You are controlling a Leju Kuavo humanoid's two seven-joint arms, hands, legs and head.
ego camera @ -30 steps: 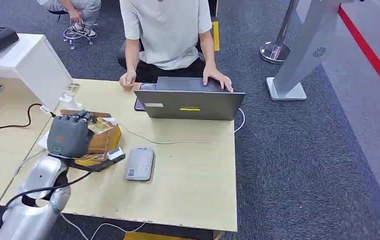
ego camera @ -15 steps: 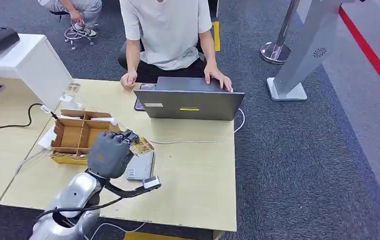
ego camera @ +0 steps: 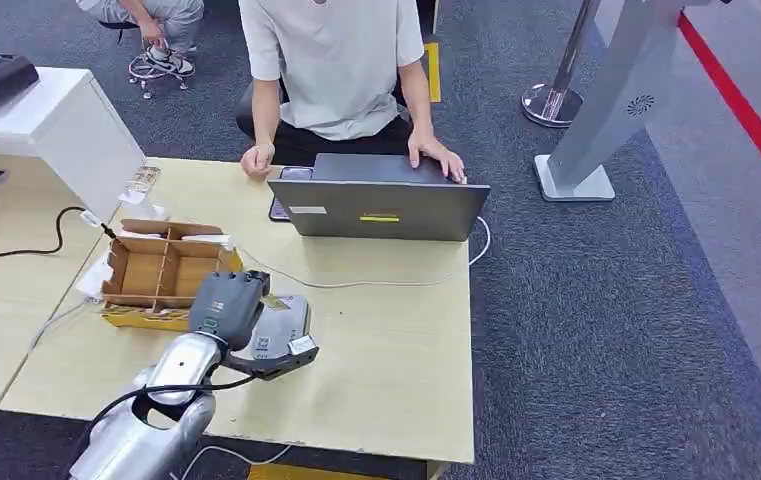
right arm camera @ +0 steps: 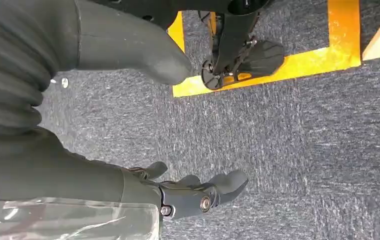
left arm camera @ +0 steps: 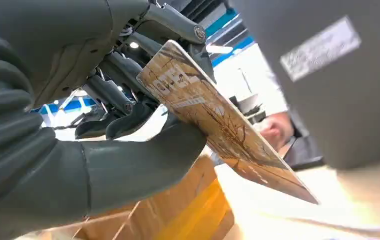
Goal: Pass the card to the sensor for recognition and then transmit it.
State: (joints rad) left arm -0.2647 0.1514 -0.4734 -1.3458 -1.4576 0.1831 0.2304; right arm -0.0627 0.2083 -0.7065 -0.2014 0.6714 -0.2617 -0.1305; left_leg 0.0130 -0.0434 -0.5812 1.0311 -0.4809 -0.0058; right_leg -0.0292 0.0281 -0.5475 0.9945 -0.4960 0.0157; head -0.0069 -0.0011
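table (ego camera: 386, 340): pale wood, fills the lower left of the head view; everything else sits on it.
person (ego camera: 331, 70): seated at top centre, both hands at the laptop; well apart from the robot's hand.
laptop (ego camera: 381, 205): centre of the head view, lid back toward the robot, cable looping off its right end.
box (ego camera: 161, 275): brown divided carton, left of centre, just beside the left hand. Risk: the wrist could clip its near wall if the arm swings wide.
left hand (ego camera: 224, 308): low left of centre in the head view, over the sensor's left edge. Thumb and fingers clamped on the card.
right hand (right arm camera: 197, 192): hangs over grey carpet in the right wrist view; fingers loosely apart, holding nothing.
sensor (ego camera: 281, 328): flat grey reader, below centre, partly hidden under the left hand.
card (left arm camera: 222, 125): pinched in the left hand, tilted, its free end pointing down toward the tabletop in the left wrist view. Whether it touches the sensor I cannot tell.
risk, read: a tilted card held by one end may meet the reader edge-on and fail to register.
risk, grip: the pinch takes one end only; pressing down could make the card pivot or slip out.
risk, sensor: it looks light and loose; a push from the hand could slide it.
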